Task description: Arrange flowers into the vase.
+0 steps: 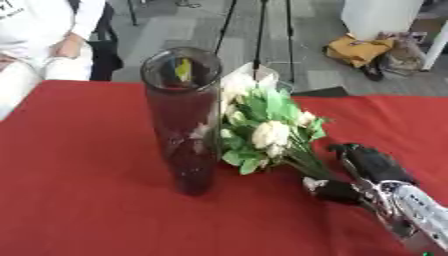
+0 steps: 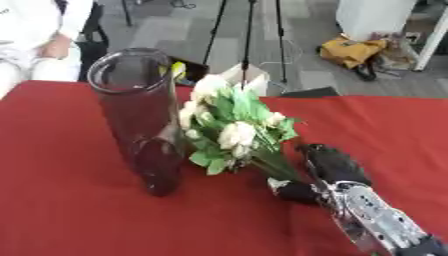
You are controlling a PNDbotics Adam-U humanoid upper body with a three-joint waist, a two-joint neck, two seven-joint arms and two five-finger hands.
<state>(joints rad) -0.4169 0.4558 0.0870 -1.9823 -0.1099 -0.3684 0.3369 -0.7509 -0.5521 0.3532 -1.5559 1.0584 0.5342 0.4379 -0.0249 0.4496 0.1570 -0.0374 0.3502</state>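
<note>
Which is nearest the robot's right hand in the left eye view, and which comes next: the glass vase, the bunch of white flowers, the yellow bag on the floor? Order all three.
1. Bunch of white flowers: lying on the red cloth, its stems reaching the right hand.
2. Glass vase: upright, left of the flowers.
3. Yellow bag: on the floor beyond the table, upper right.

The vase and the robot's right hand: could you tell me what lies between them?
The bouquet of white flowers lies between the glass vase and the right hand, its stems reaching the hand; the left eye view shows it.
</note>
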